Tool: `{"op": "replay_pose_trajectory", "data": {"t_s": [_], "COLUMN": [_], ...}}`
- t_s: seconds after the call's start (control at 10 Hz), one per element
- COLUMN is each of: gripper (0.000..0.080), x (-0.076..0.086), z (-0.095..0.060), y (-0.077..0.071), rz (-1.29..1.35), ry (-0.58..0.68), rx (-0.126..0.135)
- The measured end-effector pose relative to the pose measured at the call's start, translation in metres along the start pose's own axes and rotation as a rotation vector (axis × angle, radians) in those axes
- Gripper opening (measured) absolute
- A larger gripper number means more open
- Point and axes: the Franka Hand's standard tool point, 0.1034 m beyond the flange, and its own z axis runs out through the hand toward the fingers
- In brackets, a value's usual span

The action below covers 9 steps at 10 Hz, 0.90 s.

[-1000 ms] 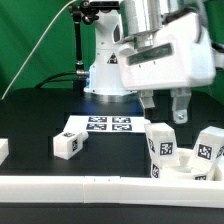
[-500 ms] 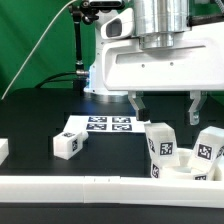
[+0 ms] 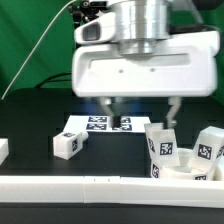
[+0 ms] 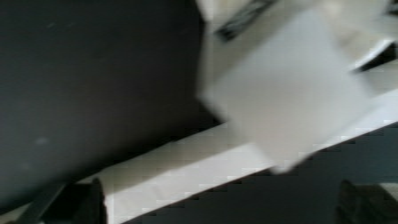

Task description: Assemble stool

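My gripper (image 3: pixel 141 110) hangs open and empty above the table, its two dark fingers (image 3: pixel 110 108) spread wide. It is over the table in front of the marker board (image 3: pixel 104 125), to the exterior view's left of two upright white tagged legs (image 3: pixel 160 147) (image 3: pixel 208 148). Those legs stand by the round seat (image 3: pixel 186 172), which is partly hidden behind the front bar. Another leg (image 3: pixel 67 144) lies to the exterior view's left of the board. The wrist view is blurred: a white block (image 4: pixel 285 80) and a white bar (image 4: pixel 187 172) show beyond my gripper (image 4: pixel 217 197).
A long white border bar (image 3: pixel 90 186) runs along the front of the table. A white piece (image 3: pixel 3 150) sits at the exterior view's left edge. The arm's base (image 3: pixel 100 75) stands at the back before a green curtain.
My gripper has turned about its axis and moved toward the exterior view's left, from beside the upright legs to over the table in front of the marker board. Its fingers still stand wide apart. The parts have not moved.
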Motion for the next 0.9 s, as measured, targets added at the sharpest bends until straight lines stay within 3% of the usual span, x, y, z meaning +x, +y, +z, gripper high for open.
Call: {"op": "replay_pose_trajectory", "data": {"t_s": [0.1,0.6,0.7,0.9], "gripper": [0.0648,0.0648,0.0648,0.0648], "x": [0.003,0.002,0.002,-0.003], "z": [0.002,0.003,0.003,0.012], "y": [0.009,0.008,0.016,0.060], "rz": [0.013,0.014,0.013,-0.013], "ry": [-0.001,-0.002,-0.004,0.011], "rx": [-0.004,-0.005,-0.009,-0.041]}}
